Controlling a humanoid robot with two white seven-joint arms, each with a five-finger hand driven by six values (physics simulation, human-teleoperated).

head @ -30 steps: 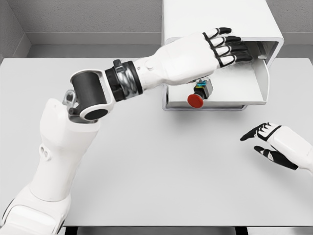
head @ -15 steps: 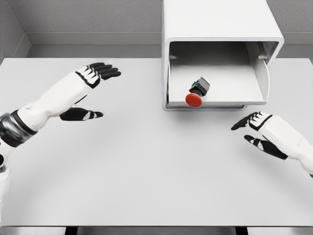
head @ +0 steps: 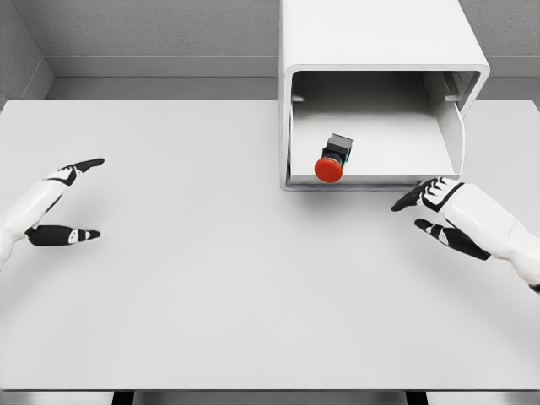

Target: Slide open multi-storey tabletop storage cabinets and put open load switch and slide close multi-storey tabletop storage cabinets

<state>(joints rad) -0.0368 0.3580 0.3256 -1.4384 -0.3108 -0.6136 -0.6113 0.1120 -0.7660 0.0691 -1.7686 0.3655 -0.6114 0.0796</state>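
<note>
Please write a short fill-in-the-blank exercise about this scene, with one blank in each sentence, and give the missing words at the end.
1. The switch lying in the cabinet drawer has a round button of ____ colour.
2. The drawer of the cabinet is ____, not closed.
3. The hand nearer to the drawer's front edge is the ____ hand.
4. The left hand holds ____.

Missing words: red; open; right; nothing

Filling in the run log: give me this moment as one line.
switch: in open drawer | left hand: open, table's left | right hand: open, by drawer front | drawer not yet closed
</note>
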